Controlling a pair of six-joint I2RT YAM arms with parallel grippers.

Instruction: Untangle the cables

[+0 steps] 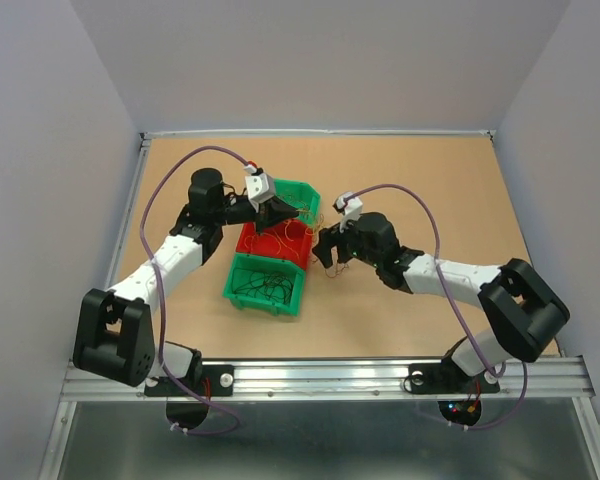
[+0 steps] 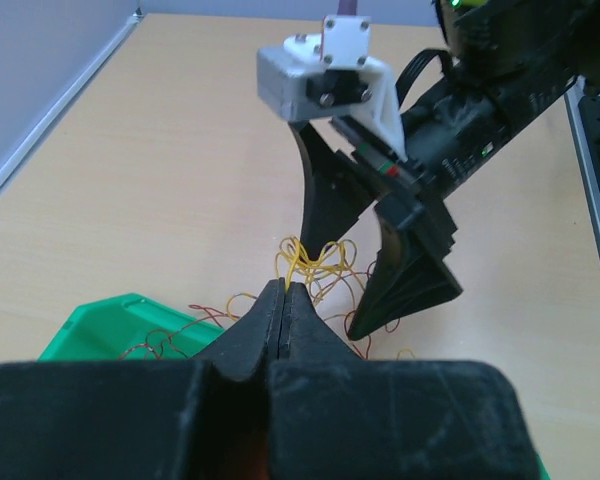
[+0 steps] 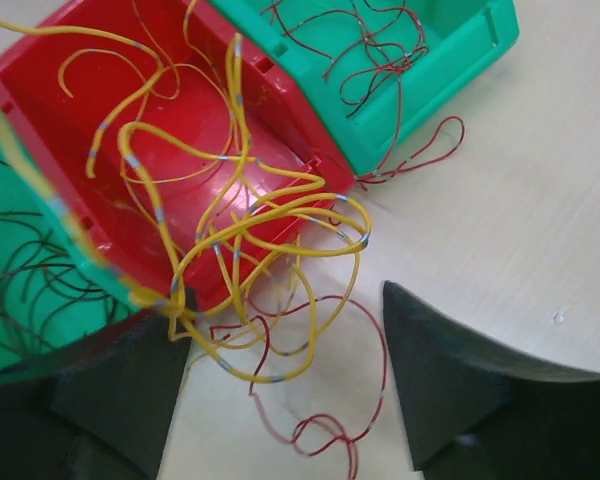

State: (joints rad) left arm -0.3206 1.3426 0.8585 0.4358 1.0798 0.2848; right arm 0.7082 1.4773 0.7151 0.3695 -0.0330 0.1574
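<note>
with the left gripper (image 2: pixel 285 290) pressed together on a pinch of yellow cables (image 3: pixel 242 222) and the right gripper (image 3: pixel 280 385) spread wide with nothing between its fingers, you appear to be at the step of taking a second hold so the strands can be drawn apart. take the red bin (image 3: pixel 50 95) as your reference throughout. the yellow loops drape from inside the red bin, over its near corner and onto the table (image 3: pixel 520 240) just beside it; thin reddish cables (image 3: pixel 325 430) lie on the table beneath them, crossing under the yellow and partly wound through it. more reddish strands sit in the green bin (image 3: pixel 460 50) touching the far side of the red bin, and dark cables (image 1: pixel 260 285) fill the other green bin (image 1: pixel 280 300) on its near side. bring the right gripper down over the reddish loops just outside the red bin's corner, where they run clear of the yellow, and confirm that only one colour sits between the fingers before you shut them. hold the left pinch steady above the red bin. draw the right gripper away from the red bin slowly and low over the table; a fast pull is likely to tighten the crossings rather than free them. if yellow loops travel with the reddish ones, stop and re-grip closer to the crossing.
</note>
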